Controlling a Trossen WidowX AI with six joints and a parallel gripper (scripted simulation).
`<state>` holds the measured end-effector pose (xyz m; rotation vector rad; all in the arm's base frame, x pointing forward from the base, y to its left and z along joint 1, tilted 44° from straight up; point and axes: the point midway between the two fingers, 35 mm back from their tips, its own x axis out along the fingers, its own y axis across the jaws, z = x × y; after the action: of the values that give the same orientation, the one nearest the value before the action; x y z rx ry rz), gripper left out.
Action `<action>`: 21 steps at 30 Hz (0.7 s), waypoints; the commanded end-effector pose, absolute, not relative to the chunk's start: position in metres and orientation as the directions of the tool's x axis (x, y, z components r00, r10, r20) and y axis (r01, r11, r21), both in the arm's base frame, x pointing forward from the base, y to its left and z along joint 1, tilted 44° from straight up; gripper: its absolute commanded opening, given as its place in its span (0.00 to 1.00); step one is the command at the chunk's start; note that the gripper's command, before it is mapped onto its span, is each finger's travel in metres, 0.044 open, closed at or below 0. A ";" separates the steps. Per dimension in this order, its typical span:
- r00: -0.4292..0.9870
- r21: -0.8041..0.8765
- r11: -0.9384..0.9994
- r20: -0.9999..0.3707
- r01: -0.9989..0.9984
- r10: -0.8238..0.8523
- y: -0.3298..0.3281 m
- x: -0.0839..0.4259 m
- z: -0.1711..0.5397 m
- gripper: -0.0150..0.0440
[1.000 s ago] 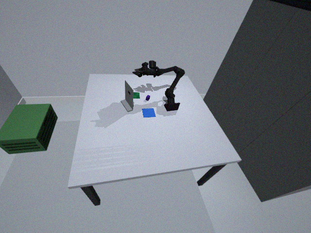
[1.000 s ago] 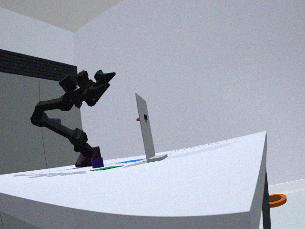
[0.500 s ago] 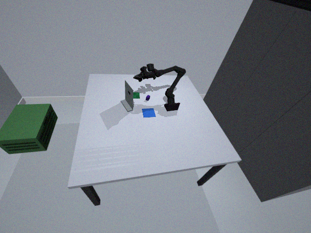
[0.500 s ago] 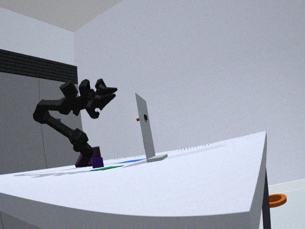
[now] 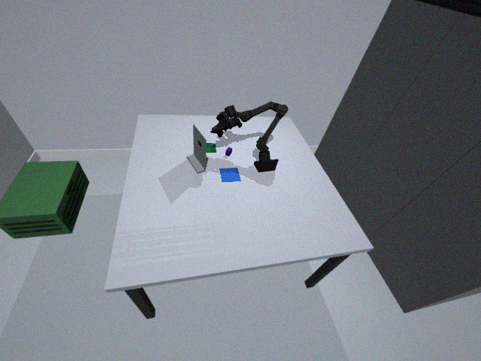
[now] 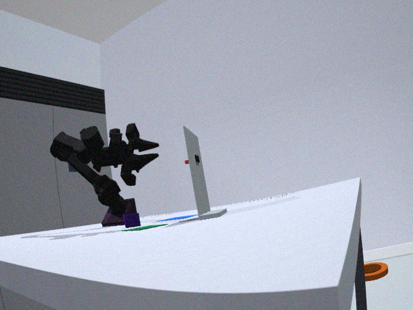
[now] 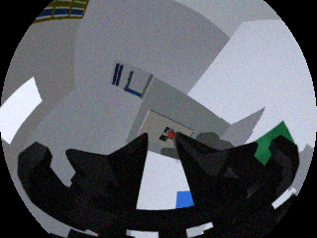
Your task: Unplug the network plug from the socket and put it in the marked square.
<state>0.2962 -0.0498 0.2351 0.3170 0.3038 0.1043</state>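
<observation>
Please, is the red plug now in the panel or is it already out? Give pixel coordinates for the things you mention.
In: the red plug (image 6: 186, 162) (image 7: 171, 135) sticks out from the upright panel (image 5: 199, 149) (image 6: 197, 180) (image 7: 155, 119), away from the gripper's fingertips.

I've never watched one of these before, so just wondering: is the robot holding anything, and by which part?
Nothing is held: the gripper is partly open, and the red plug sits at the panel.

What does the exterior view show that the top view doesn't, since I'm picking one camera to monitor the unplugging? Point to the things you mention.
Only the exterior view: the red plug (image 6: 186, 162) (image 7: 171, 135) jutting from the panel and an orange ring (image 6: 383, 270) on the floor.
Only the top view: the green box (image 5: 46, 190) beside the table.
Both: the upright panel (image 5: 199, 149) (image 6: 197, 180) (image 7: 154, 121), the purple block (image 5: 228, 151) (image 6: 131, 220), and the gripper (image 5: 216, 132) (image 6: 158, 150) (image 7: 161, 135), partly open.
</observation>
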 end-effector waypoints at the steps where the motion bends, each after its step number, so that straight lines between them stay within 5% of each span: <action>1: 0.932 0.411 0.911 -0.315 -0.037 0.180 -0.056 0.286 0.220 0.52; 21: 0.894 0.717 0.696 -0.334 0.035 0.299 -0.068 0.247 0.191 0.52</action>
<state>0.2499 -0.0680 0.1925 0.7612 0.4480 0.1487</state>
